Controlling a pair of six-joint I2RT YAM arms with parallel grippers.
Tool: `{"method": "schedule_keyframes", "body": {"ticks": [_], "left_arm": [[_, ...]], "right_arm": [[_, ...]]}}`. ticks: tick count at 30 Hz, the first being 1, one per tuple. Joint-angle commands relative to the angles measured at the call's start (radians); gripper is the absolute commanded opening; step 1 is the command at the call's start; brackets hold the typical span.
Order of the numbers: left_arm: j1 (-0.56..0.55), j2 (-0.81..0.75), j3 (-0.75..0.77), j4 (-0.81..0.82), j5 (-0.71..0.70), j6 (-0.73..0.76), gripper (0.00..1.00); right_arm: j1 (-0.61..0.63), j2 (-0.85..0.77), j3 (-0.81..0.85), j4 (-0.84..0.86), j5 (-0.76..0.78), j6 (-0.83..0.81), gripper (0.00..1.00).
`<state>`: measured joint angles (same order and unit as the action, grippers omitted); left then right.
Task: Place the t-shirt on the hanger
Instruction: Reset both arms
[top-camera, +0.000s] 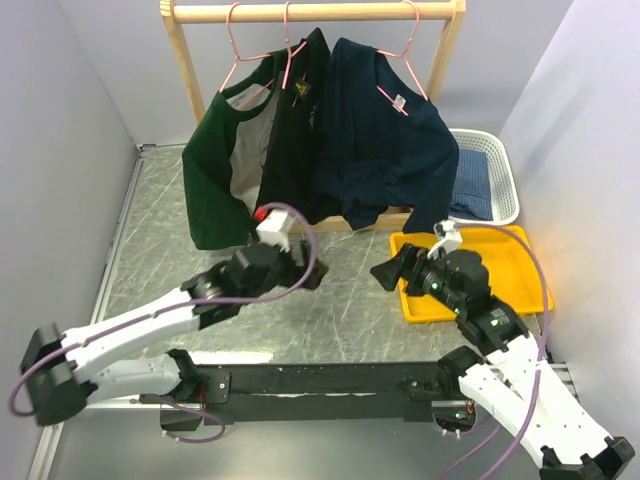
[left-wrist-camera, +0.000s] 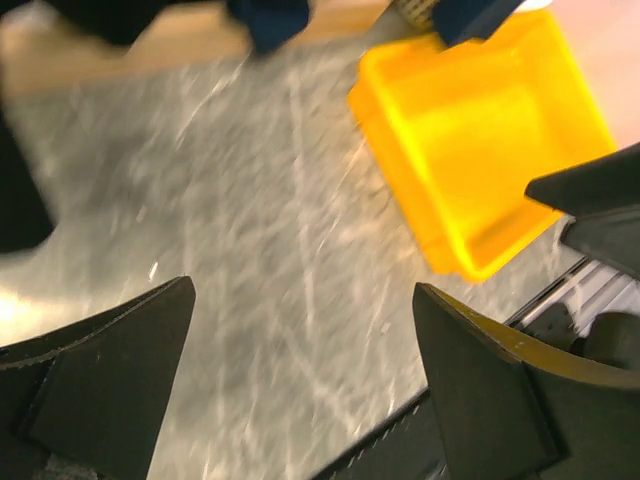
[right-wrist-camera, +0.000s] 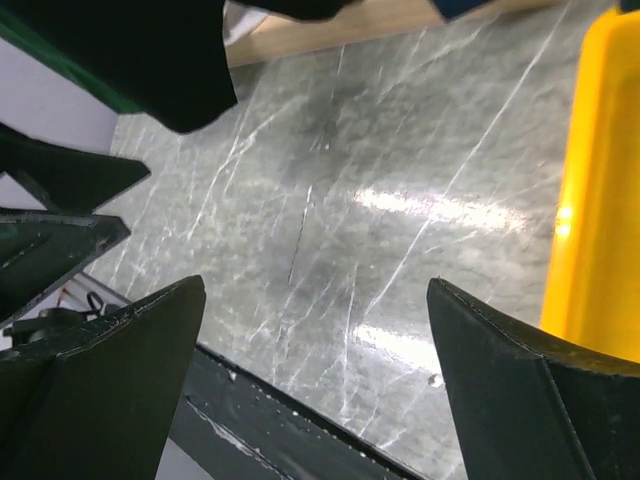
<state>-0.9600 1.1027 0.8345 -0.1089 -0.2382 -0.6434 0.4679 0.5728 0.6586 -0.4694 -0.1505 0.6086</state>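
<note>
Counter (top-camera: 340, 300): grey marbled, glossy, w/ bright glare patches. Walls (top-camera: 60, 120): plain pale lilac-grey, left, back & right. Wooden rack (top-camera: 340, 12): light timber, at counter's back.

A strip of bare table (top-camera: 345, 300) is left open between the left gripper (top-camera: 314, 274) and the right gripper (top-camera: 382, 272), whose jaws are both spread wide with nothing between them. Passage toward the back is blocked by the clothes hung from the wooden rack (top-camera: 310, 12): the green garment (top-camera: 210, 190), the black garment (top-camera: 300, 150) and the navy t-shirt (top-camera: 385, 150) are hung edge to edge, their hems reaching down near the table. To the right, the way is barred by the yellow tray (top-camera: 520, 270), just beside the right gripper, and by the white basket (top-camera: 505, 175) behind it. More bare table is left at the far left, bounded by the wall (top-camera: 60, 150).
</note>
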Motion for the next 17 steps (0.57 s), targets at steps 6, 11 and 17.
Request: {"method": "schedule_keyframes", "body": {"ticks": [6,11,17], "left_arm": [[-0.005,-0.297,-0.264,-0.055,-0.09,-0.134,0.96],[-0.005,-0.349,-0.299,-0.078,-0.105,-0.15,0.96],[-0.005,-0.374,-0.313,-0.06,-0.13,-0.167,0.96]], "right_arm": [[0.164,-0.074,-0.214,0.216,0.106,0.108,1.0],[0.241,-0.053,-0.247,0.239,0.189,0.129,1.0],[0.244,-0.048,-0.241,0.23,0.203,0.111,1.0]]}}
